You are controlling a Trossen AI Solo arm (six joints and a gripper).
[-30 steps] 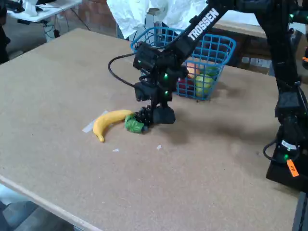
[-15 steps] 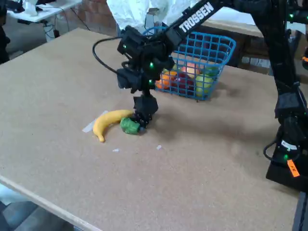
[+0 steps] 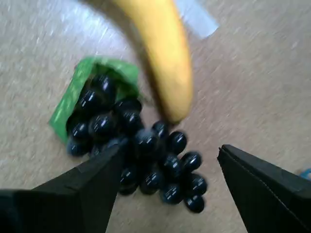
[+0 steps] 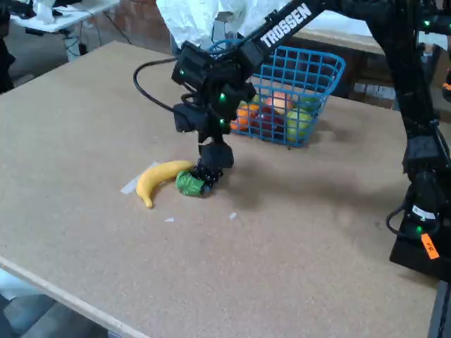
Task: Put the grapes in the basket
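Claw jaws stand apart, hovering above the dark end of the grapes without clamping them. Grapes lie on the tan particleboard tabletop, touching the banana tip. Behind, the blue basket holds assorted fruit. White sheeting and a cluttered desk line the room's far edge.

Appearing to be a robotics lab or test workspace. Showing a large bare fibreboard table carrying a black robot arm lettered "TROSSEN", with green indicator lights glowing and a black cable looping off its wrist. Holding toy fruit as props: a banana on the board and more pieces in a blue wire basket. Showing a cluttered white desk standing behind.
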